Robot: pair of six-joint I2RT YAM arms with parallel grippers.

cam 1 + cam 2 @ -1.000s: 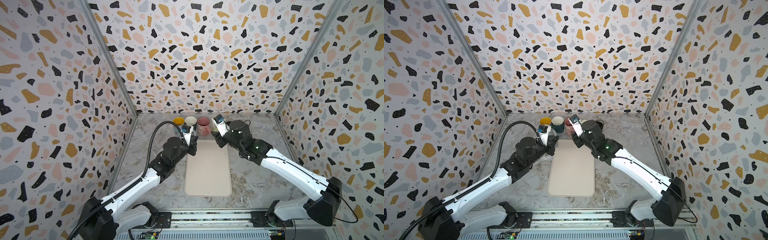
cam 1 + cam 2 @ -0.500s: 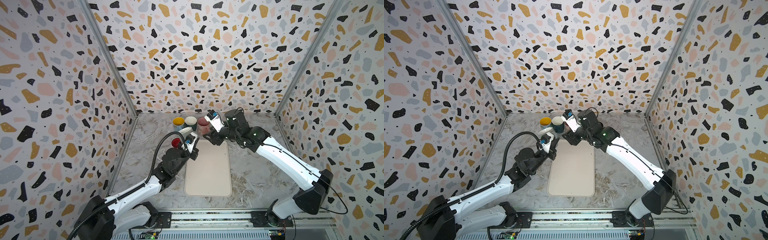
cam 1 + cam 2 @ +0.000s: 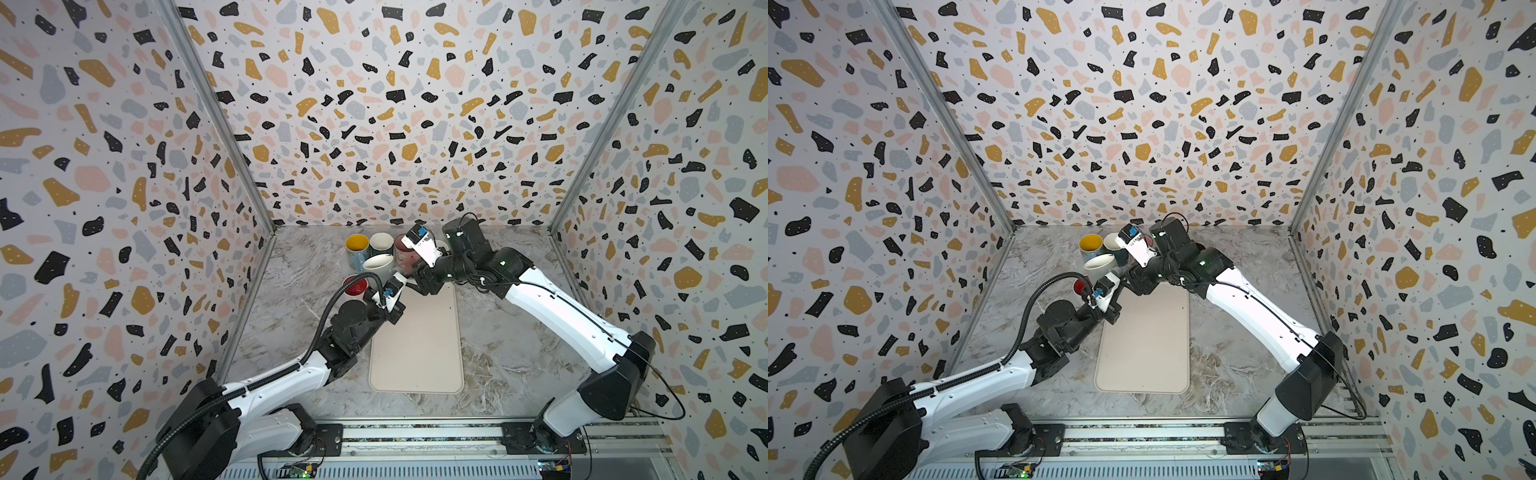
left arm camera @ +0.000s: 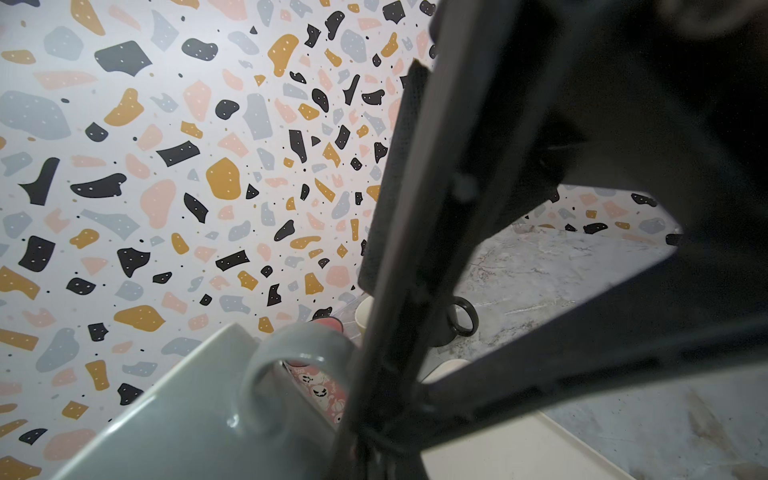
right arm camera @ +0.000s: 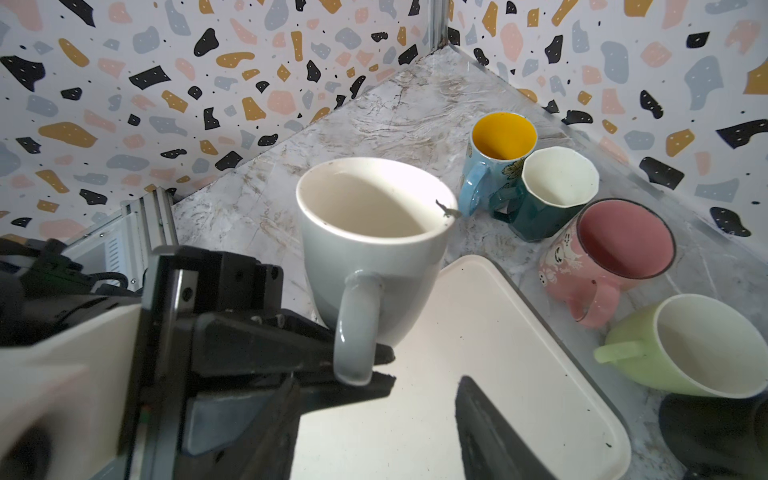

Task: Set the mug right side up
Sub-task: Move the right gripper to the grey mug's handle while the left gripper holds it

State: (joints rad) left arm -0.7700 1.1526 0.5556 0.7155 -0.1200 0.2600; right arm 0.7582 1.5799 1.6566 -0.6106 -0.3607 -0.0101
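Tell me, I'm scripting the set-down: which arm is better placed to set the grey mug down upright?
Left. The left pincer is shut on the grey mug by the handle, upright by the tray; the right pincer stands open, empty.

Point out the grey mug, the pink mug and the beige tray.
grey mug point(image 5: 399, 266): right wrist view, outer wall below the rim.
pink mug point(image 5: 559, 257): right wrist view, printed side wall.
beige tray point(image 5: 478, 324): right wrist view, bare top surface.
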